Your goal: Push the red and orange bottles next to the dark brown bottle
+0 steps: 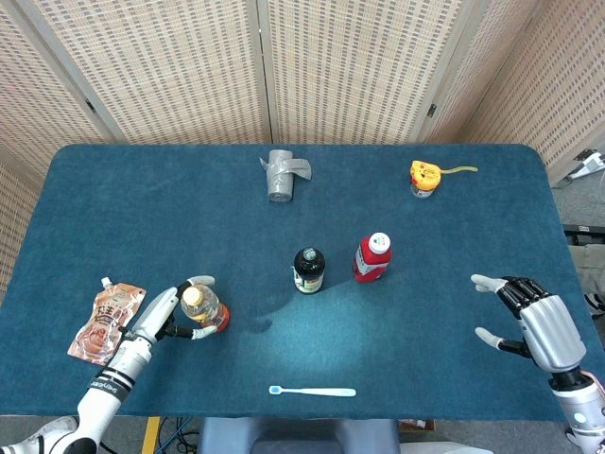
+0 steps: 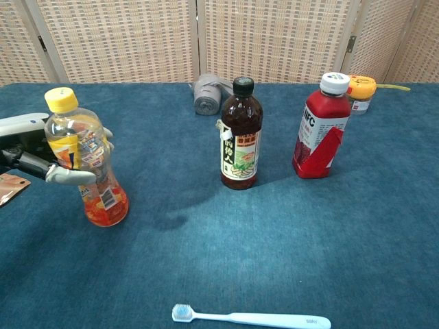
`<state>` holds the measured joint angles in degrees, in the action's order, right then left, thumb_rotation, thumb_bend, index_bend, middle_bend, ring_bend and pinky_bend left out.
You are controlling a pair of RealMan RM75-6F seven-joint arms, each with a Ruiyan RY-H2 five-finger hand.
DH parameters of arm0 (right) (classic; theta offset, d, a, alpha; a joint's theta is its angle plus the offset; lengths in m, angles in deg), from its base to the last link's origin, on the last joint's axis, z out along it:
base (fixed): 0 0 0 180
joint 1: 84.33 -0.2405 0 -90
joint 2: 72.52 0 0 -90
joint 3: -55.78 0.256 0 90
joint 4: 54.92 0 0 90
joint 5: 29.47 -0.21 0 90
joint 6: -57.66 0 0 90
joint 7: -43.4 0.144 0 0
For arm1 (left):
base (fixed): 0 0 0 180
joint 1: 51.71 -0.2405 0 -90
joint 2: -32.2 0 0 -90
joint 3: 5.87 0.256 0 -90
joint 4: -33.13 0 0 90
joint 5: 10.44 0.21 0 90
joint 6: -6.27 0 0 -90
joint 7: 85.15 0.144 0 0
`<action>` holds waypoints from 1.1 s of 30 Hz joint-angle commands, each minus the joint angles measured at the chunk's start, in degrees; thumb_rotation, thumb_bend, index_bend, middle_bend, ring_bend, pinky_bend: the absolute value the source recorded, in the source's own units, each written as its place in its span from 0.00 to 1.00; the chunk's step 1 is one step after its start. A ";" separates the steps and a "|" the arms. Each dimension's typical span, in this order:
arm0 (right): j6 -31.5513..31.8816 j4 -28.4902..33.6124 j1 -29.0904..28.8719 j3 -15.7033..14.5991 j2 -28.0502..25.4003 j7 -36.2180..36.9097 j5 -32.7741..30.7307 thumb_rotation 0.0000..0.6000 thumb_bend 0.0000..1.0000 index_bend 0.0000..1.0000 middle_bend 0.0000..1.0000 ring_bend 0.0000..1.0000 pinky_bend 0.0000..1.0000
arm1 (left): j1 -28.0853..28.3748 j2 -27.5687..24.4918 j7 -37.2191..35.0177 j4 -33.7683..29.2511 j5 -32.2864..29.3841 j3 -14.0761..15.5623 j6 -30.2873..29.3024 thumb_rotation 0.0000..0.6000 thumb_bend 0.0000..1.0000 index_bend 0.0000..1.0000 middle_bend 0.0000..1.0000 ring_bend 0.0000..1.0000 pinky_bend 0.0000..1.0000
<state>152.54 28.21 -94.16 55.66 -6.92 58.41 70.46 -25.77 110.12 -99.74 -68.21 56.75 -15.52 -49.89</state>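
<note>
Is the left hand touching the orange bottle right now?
Touching. In the chest view the left hand has fingers wrapped against the orange bottle, with no gap visible.

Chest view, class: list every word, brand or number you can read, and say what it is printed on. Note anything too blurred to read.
"NFC": dark letters on the red bottle.
Dark brown bottle: label carries Chinese characters, too small to read surely.
Orange bottle: label print and barcode too blurred to read.
Toothbrush: faint mark on the handle, unreadable.
Pouch beside the left hand: print unreadable.
</note>
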 commanded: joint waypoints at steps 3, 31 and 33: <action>-0.12 -0.11 0.01 0.07 -0.01 0.22 0.16 1.00 0.00 0.28 0.39 0.33 0.39 | -0.34 3.77 4.07 1.54 -3.13 -0.98 -4.25 1.00 0.02 0.46 0.45 0.32 0.38; -0.42 -0.31 0.17 0.40 -0.15 1.14 0.52 1.00 0.00 0.28 0.39 0.33 0.39 | 6.39 13.38 13.65 5.86 -9.23 -8.16 -5.95 1.00 0.02 0.57 0.56 0.40 0.42; -0.28 -0.32 0.24 0.45 -0.24 1.26 0.50 1.00 0.00 0.28 0.39 0.33 0.39 | 6.88 14.13 14.22 6.65 -9.48 -8.40 -6.19 1.00 0.02 0.57 0.56 0.40 0.42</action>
<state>152.23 27.89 -93.93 56.10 -7.14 59.65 70.97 -19.20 123.88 -85.84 -61.93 47.48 -23.71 -56.01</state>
